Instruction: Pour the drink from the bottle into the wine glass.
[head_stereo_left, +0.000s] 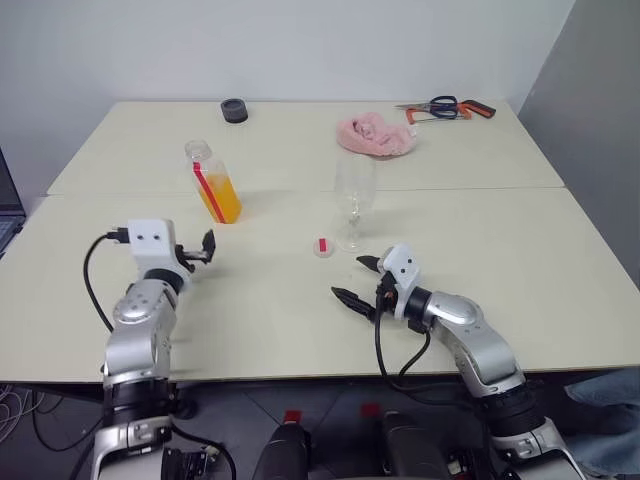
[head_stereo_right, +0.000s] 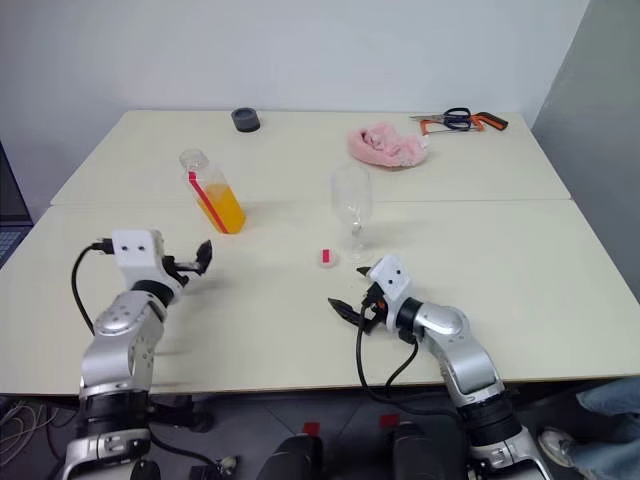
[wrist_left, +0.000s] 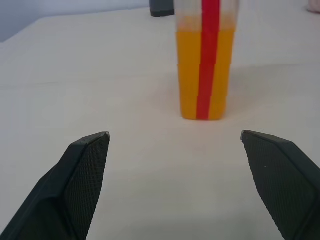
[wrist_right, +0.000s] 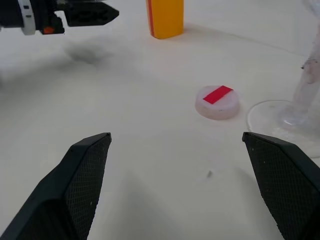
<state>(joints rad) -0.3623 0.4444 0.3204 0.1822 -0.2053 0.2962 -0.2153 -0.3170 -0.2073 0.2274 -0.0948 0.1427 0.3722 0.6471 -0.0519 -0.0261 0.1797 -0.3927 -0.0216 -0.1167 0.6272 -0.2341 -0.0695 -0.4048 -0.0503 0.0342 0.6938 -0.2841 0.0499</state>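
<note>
Head views: we find the bottle uncapped, upright, drink inside; its cap lies beside the empty wine glass. Pouring remains undone.

Left wrist view: left gripper jaws spread, facing the bottle, apart from it.

Right wrist view: right gripper jaws spread, empty, near the cap
</note>
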